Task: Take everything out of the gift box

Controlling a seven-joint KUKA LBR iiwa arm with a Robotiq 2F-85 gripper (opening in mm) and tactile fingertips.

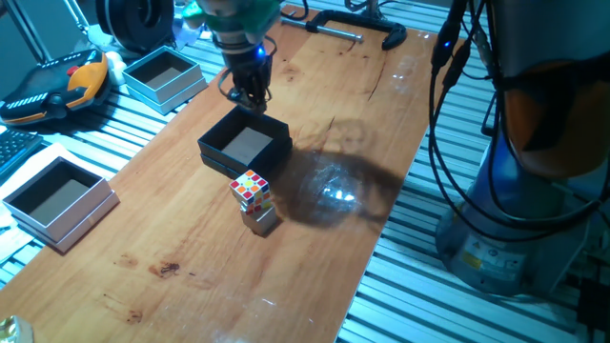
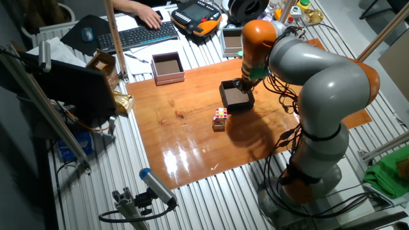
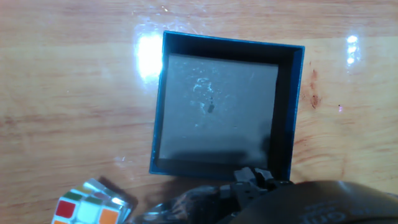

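The black gift box (image 1: 245,145) stands on the wooden table, and its brownish inside is empty. It also shows in the other fixed view (image 2: 236,96) and fills the hand view (image 3: 217,106). The multicoloured puzzle cube (image 1: 252,189) sits on top of the grey-beige block (image 1: 262,220), just in front of the box and outside it. This stack also shows in the other fixed view (image 2: 220,114), and the cube shows at the lower left of the hand view (image 3: 84,210). My gripper (image 1: 251,93) hangs above the box. Its fingers are close together and hold nothing.
Two pale blue-grey open boxes stand at the table's left, one at the back (image 1: 164,76) and one at the front (image 1: 59,198). A black clamp (image 1: 367,30) lies at the far end. An orange pendant (image 1: 59,84) lies off the table. The robot base (image 1: 534,191) stands on the right.
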